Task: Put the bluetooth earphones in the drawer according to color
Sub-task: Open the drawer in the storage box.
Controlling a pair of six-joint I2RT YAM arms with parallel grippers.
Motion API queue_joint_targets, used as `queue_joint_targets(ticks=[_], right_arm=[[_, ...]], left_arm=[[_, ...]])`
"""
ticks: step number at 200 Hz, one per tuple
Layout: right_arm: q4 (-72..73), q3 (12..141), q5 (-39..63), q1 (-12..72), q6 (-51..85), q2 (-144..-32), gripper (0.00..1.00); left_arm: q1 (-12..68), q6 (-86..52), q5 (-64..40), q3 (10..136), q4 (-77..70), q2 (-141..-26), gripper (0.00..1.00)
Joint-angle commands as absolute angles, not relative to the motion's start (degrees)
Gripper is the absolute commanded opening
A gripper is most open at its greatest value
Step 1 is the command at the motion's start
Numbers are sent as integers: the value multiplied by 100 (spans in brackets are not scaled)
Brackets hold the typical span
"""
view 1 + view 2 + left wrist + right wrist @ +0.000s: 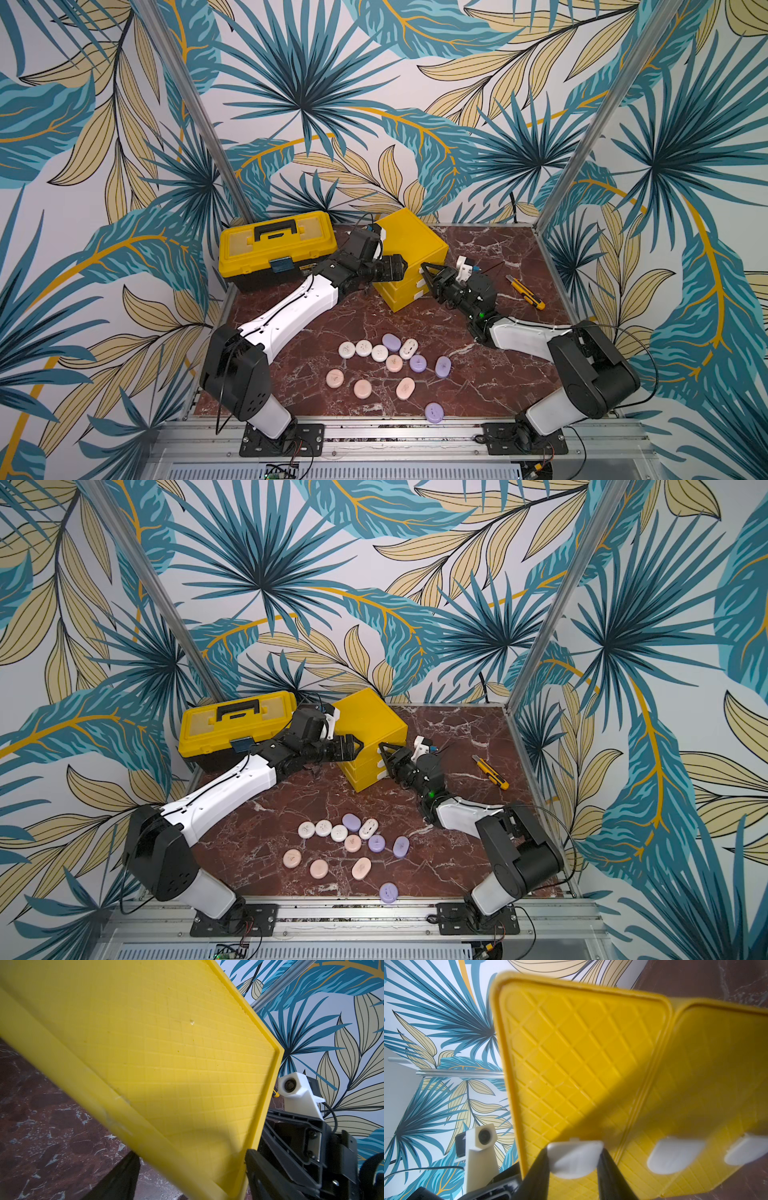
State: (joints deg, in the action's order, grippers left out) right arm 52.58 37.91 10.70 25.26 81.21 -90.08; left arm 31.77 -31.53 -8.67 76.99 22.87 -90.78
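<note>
The right gripper [574, 1169] has its jaws either side of the top drawer's white tab handle [575, 1158], seemingly clamped on it; the left gripper [187, 1167], jaws wide, braces the yellow chest [409, 239]. A straight, level pull should serve best; the earphones [394, 363] lie loose on the table, near the front.

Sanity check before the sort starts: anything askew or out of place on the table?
Yes: the yellow drawer chest sits turned corner-on to the table edge, not square. All three drawers look closed, and the earphone cases lie loose on the marble. A utility knife lies to the right, unrelated to the sort.

toolbox [277, 245] crowds chest [411, 241], right side open
</note>
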Motion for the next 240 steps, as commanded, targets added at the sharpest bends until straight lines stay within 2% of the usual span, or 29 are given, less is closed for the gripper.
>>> queue_joint_targets(ticks=[1,62,142,198,240], right_arm=[[5076,3679,976,2572,8015,-8801,34],[4193,3138,947,2601,7741,-7896,33],[3798,2153,765,2624,7782,-6980,33],[2722,1922,695,2623,7572,-5930,33],[2549,1851,712,2628,7583,-5774,33]], left_arm=[[3136,-3065,-782,7446,2699,-9237,84],[3103,-3098,-805,7536,2668,-9364,84],[3069,-3062,-824,7767,2733,-9489,84],[3072,-3091,-834,7809,2703,-9553,83],[3074,-3113,-847,7788,2690,-9541,83]])
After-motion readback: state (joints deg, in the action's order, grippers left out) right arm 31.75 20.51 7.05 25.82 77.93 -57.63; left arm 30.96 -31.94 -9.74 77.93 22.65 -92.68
